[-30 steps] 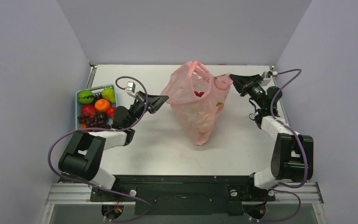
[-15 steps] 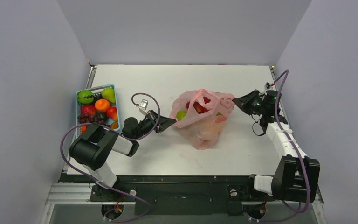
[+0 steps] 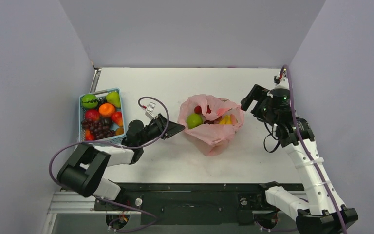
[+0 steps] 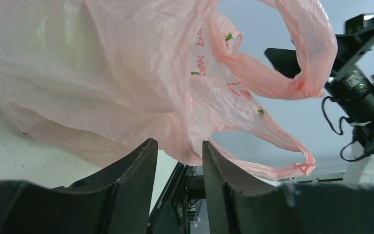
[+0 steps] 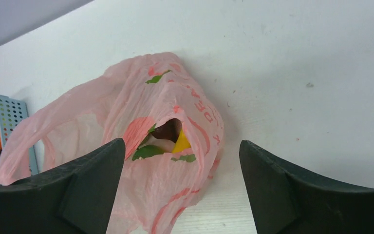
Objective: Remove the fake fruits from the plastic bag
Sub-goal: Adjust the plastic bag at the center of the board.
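Nearest the arm bases, the left gripper (image 3: 175, 128) lies low over the table (image 3: 141, 165), just left of the plastic bag (image 3: 209, 137), with its tips aimed at the bag's left side. In its wrist view the jaws stand a little apart. A fold of pink film hangs at the mouth of the gap, but nothing is pinched.

The bag sits slumped on the table with its mouth spread open upward and its handles lying loose. The fake fruits are all inside it: the green apple (image 3: 194, 120) at the left of the opening, the bananas (image 3: 226, 119) at the right, and the red round fruits (image 3: 199, 110) at the far edge. Some of them are half hidden by the film.

To the right of the bag and a little beyond it, the right gripper (image 3: 252, 99) hangs above the table. Its jaws are spread wide with nothing between them, and its wrist camera looks down on the bag.

Well to the left of the bag stands a light-blue basket (image 3: 101, 92) filled with other toy fruit.
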Robot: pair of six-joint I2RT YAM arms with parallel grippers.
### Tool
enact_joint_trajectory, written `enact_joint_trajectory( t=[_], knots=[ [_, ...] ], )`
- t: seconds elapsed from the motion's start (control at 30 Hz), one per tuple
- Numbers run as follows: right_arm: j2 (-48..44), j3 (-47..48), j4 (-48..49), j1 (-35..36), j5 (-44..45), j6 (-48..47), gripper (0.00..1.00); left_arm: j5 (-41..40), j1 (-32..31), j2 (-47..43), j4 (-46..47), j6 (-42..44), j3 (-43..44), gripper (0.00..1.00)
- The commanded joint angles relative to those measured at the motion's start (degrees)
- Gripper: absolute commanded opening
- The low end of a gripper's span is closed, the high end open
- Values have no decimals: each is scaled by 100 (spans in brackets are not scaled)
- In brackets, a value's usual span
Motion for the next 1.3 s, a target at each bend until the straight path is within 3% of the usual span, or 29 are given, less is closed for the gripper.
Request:
enact_joint_trajectory(
  t=[0.0,0.03,0.1,0.2,0.3,0.4,0.47,0.77,0.93,1.1,1.17,1.23,1.27],
  knots=[
    [-126,563,-909,329,604,23,84,-425,-112,-1541,-3182,2099,817,40],
    [-147,622,-993,468,499,99,85,-591,-156,-1778,-4448,2903,991,42],
    [-210,697,-1187,598,195,370,86,-1019,-228,-2437,-5704,3802,1502,46],
    [-376,476,-1217,657,-373,1002,87,-1345,-279,-2771,-6717,4701,2251,47],
    [-610,128,-1276,680,-329,1932,87,-1771,-512,-2813,-7406,5736,2890,48],
    [-676,-263,-1329,711,-465,2802,87,-2655,-1136,-2671,-7496,6629,3457,50],
    [-715,-370,-1377,766,-439,3021,87,-3217,-1642,-2466,-7467,7675,3740,52],
    [-964,-1065,-1315,1057,-441,3368,87,-5702,-3572,-1016,-6770,11320,4416,55],
    [-1099,-1332,-1153,1122,-517,3461,87,-6220,-3875,-344,-5980,13062,4378,55],
    [-1140,-1424,-1012,1264,-532,3596,84,-6428,-3941,106,-5599,13667,4497,55],
    [-1193,-1550,-865,1326,-561,3704,77,-6339,-3939,250,-5652,13595,4613,53],
    [-1274,-1738,-671,1362,-610,3836,61,-6260,-3924,344,-5657,13471,4720,48],
    [-1347,-1864,-576,1372,-612,3873,46,-6221,-3913,405,-5656,13422,4788,41]
  ],
)
